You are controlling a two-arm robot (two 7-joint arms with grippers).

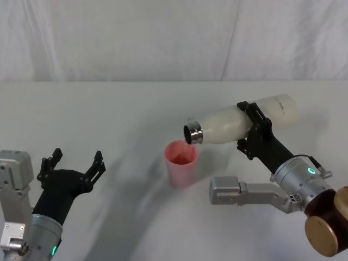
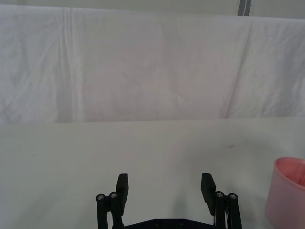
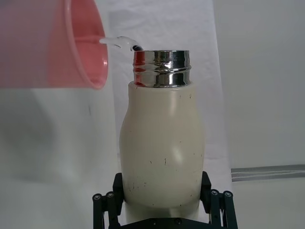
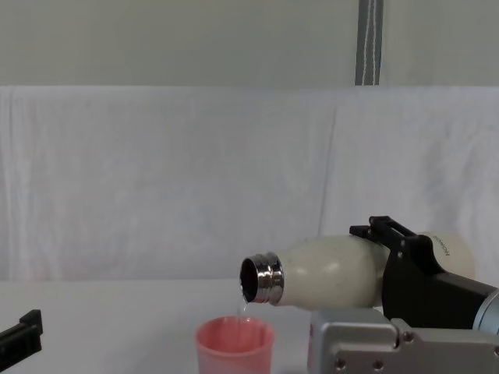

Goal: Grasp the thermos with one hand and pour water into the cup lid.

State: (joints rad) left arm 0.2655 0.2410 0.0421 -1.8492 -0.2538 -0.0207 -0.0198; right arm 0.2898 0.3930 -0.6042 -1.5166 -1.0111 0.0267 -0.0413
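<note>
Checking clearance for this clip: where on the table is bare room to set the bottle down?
Bare tabletop lies between the open left pincer and the cup lid, and behind the cup toward the backdrop. It is crowded at the right, where the right pincer holds the thermos over the cup.

The surface is white, smooth and evenly lit, with soft shadows. Behind it hangs a white fabric backdrop [image 4: 156, 179] with faint vertical creases. Above the backdrop, a pale wall [image 4: 195, 39] carries a grey vertical strip [image 4: 370, 43].
</note>
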